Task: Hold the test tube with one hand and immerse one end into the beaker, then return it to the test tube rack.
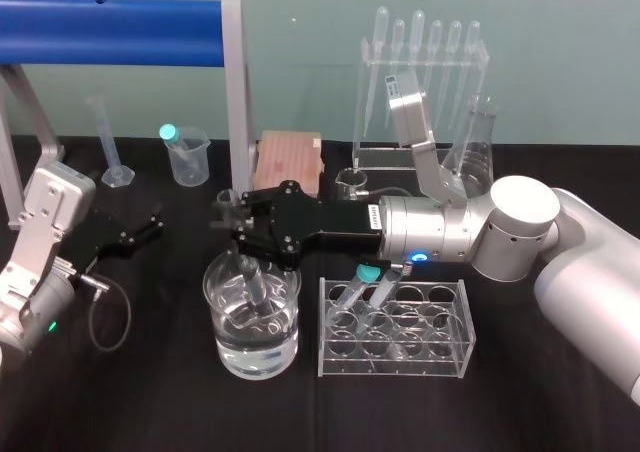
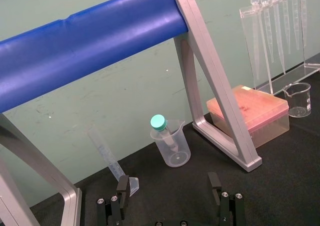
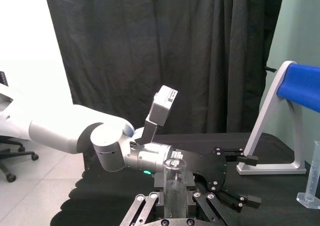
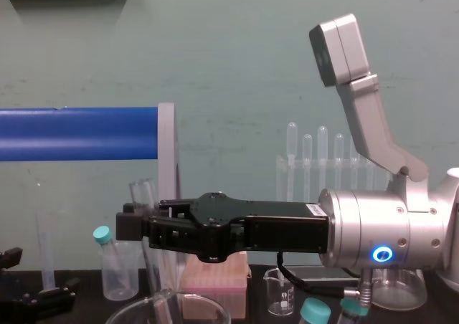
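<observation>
**Right gripper clamped on the tube over the beaker**

My right gripper (image 1: 237,224) is closed on the glass tube (image 1: 251,272), pinching its upper part just below the open rim. On the head camera the arm reaches in from 3 o'clock across the black table (image 1: 140,402), and the gripper sits above the beaker (image 1: 283,340). The tube leans with its rim toward 11 o'clock. Its lower end is down inside the beaker, which holds clear liquid; I cannot tell whether the tip touches that liquid. The chest camera shows the same grip from the side, with the rim poking up above the black fingers (image 4: 136,227).

The rack (image 1: 395,360) stands just beside the beaker at its 3 o'clock. Two teal-capped tubes (image 1: 368,277) lean in its back row.

My left gripper (image 1: 152,222) is parked at 10 o'clock from the beaker, well apart from it, low over the table. Its wrist camera shows the fingers (image 2: 122,186) spread wide.
</observation>
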